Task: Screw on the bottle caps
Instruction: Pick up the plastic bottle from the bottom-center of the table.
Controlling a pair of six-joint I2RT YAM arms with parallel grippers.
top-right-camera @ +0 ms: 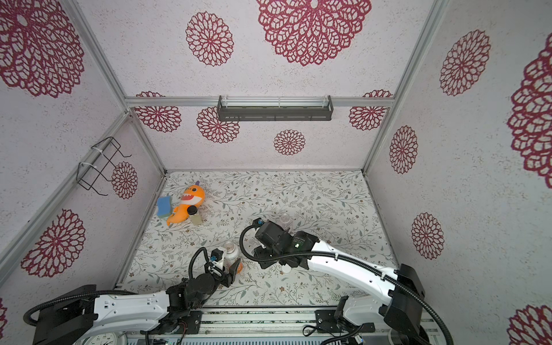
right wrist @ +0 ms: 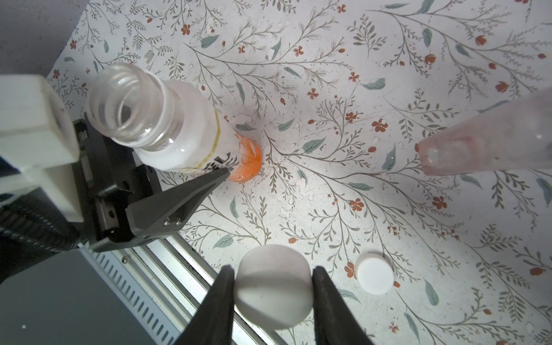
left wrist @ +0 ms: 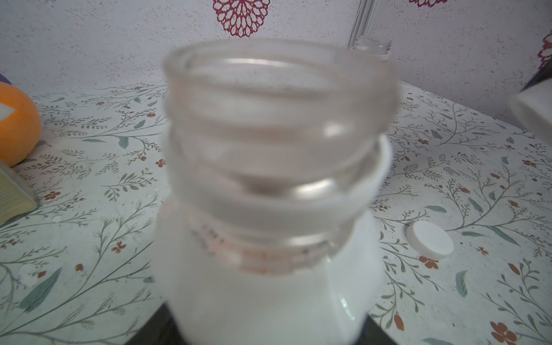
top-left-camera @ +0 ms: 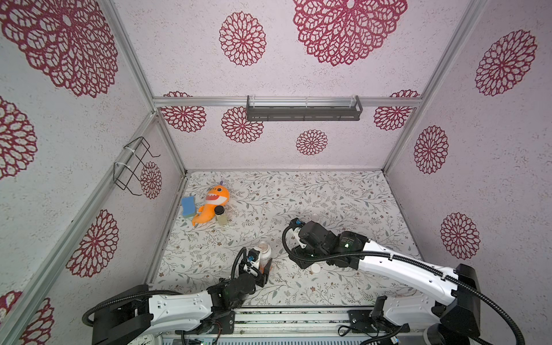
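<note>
1. Desk point(top-left-camera: 343, 191): one, floral-papered, walled on three sides, with a metal rail along its front edge. Its far middle and whole right side lie bare in both top views.
2. Arms: two, a left arm point(top-left-camera: 179, 301) and a right arm point(top-left-camera: 403, 268), both reaching in over the front rail.
   - The left hand point(top-left-camera: 263, 267) has its jaws on either side of the orange-based bottle point(top-left-camera: 264, 252), low on its body. One finger point(right wrist: 191, 194) meets the label, but I cannot tell whether the grip has closed.
   - The right hand point(right wrist: 273, 268) is clamped on one white cap point(right wrist: 273, 295), pinched by its rim and held clear of the desk.
3. Wall fittings: one grey shelf point(top-left-camera: 303, 109) on the back wall and one wire rack point(top-left-camera: 131, 167) on the left wall.
4. Plush shark point(top-left-camera: 216, 197): one, in the far-left corner. One blue sponge point(top-left-camera: 188, 206) and one black-lidded jar point(top-left-camera: 220, 215) sit just beside it.
5. Bottles: two, both upright and uncapped. The orange-based one stands near the front, left of centre. The clear bottle point(top-left-camera: 315, 217) stands mid-desk just behind the right wrist, well apart from the other.
6. Caps: two. One is the held cap. The loose cap point(top-left-camera: 315, 268) lies flat near the front under the right arm, with open desk around it.
</note>
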